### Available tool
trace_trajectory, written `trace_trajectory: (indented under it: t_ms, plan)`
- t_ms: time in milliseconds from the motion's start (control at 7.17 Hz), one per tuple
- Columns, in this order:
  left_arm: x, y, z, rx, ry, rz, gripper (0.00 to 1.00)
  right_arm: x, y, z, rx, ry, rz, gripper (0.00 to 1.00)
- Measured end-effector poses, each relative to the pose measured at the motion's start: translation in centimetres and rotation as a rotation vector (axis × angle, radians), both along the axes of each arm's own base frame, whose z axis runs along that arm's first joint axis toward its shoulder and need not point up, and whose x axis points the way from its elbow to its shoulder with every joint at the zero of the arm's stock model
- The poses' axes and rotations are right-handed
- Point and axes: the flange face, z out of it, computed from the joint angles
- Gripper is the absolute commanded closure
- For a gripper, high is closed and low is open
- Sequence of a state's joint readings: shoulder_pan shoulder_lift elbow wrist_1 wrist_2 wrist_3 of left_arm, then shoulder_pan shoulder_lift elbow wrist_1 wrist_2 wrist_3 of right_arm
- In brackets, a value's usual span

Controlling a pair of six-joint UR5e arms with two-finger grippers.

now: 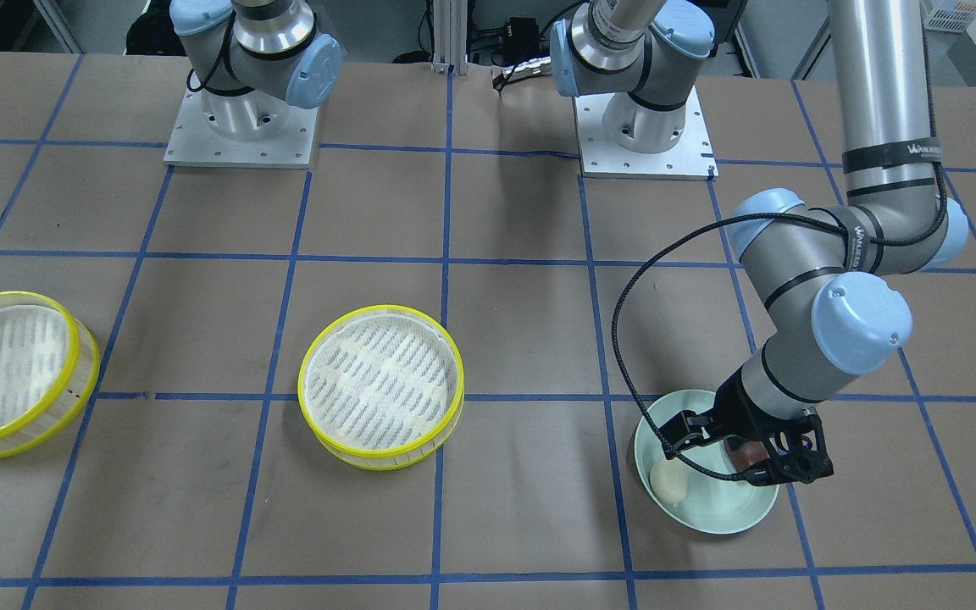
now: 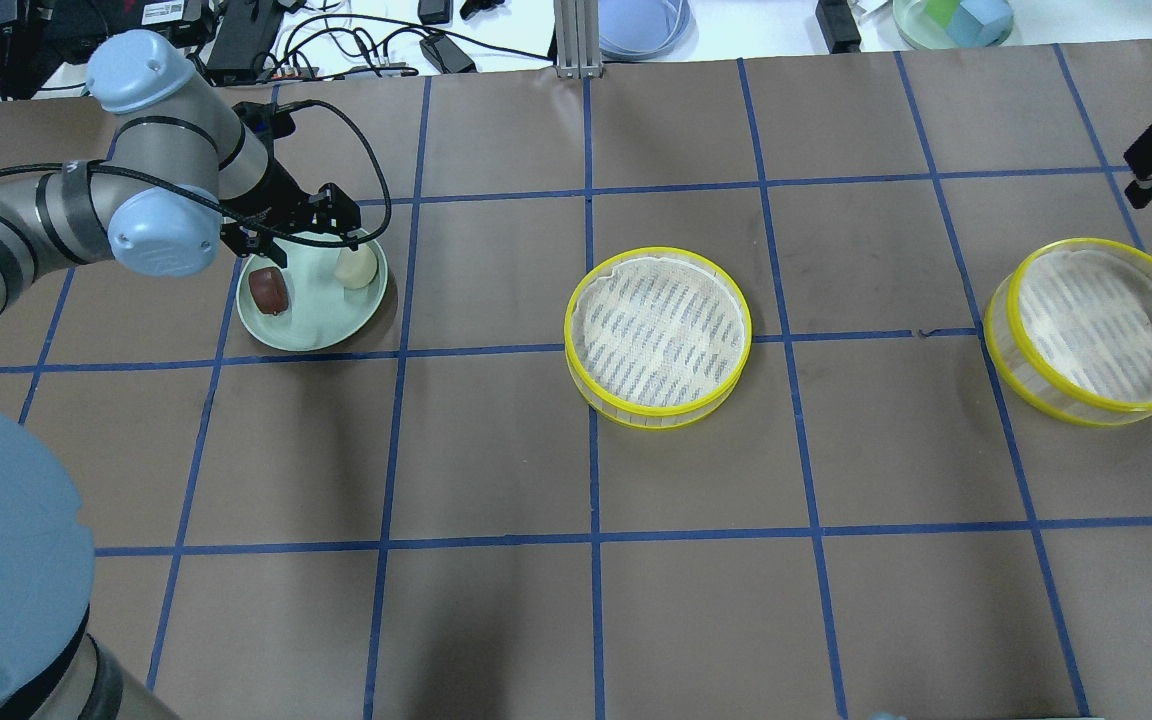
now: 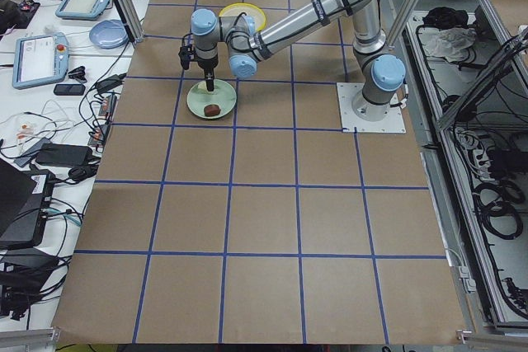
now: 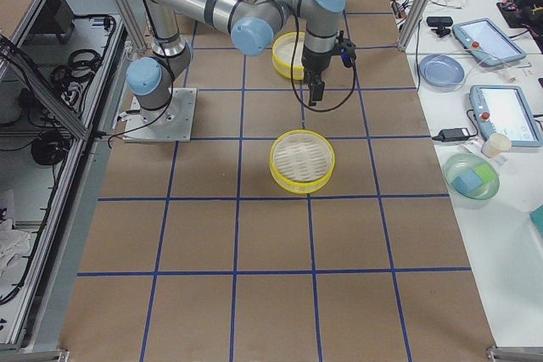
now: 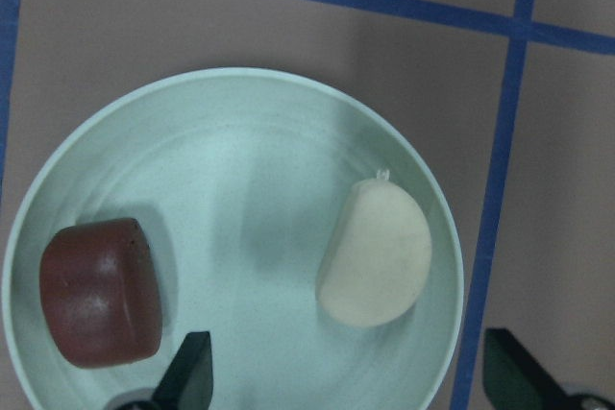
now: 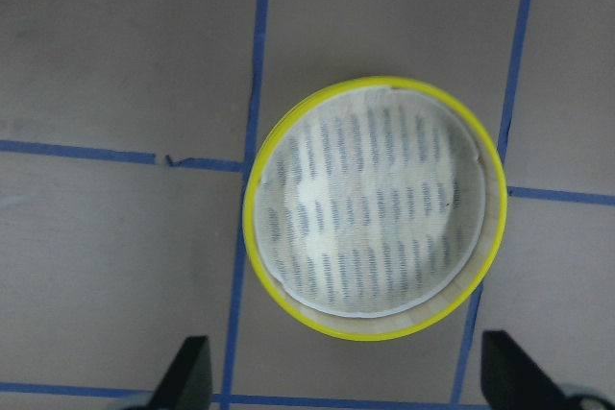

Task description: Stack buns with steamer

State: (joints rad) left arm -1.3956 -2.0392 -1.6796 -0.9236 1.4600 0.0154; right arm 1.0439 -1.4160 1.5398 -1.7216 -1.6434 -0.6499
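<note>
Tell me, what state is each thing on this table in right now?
White bun: loose in plate.
Brown bun: loose in plate.
Plate: holds both buns.
Middle steamer: empty, uncovered.
Right steamer: empty, uncovered.
Left gripper: open, above plate.
Right gripper: open, holding nothing.

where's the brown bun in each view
front-facing: brown bun lower right, partly hidden, on the pale green plate
overhead: upper left, plate's left side
exterior left: upper middle, plate's lower edge
exterior right: not visible
left wrist: lower left
right wrist: not in it
shared landmark: the pale green plate under it
</note>
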Motion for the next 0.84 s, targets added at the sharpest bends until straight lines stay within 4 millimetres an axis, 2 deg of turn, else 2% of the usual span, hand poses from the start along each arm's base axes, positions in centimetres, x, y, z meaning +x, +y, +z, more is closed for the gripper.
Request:
trace_trajectory:
  t_ms: [279, 419, 558, 698, 837]
  plan:
    - [0.0, -0.6, -2.4, 0.006, 0.005, 0.013, 0.02, -7.8, -1.1, -6.1, -0.003, 0.002, 0.050, 0.04]
    - [-0.1, -0.9, -3.1, 0.007, 0.020, 0.028, 0.04, -10.9, -1.3, -9.4, 0.008, -0.008, 0.070, 0.08]
    - [-0.3, -1.0, -3.8, 0.013, 0.045, 0.053, 0.25, -13.5, -1.3, -12.9, 0.029, -0.027, 0.076, 0.11]
    - [-0.4, -1.1, -4.1, 0.016, 0.060, 0.076, 0.61, -15.1, -1.2, -16.1, 0.047, -0.043, 0.072, 0.14]
    - [-0.5, -1.2, -4.2, 0.017, 0.064, 0.081, 0.83, -15.8, -1.0, -18.6, 0.054, -0.049, 0.070, 0.21]
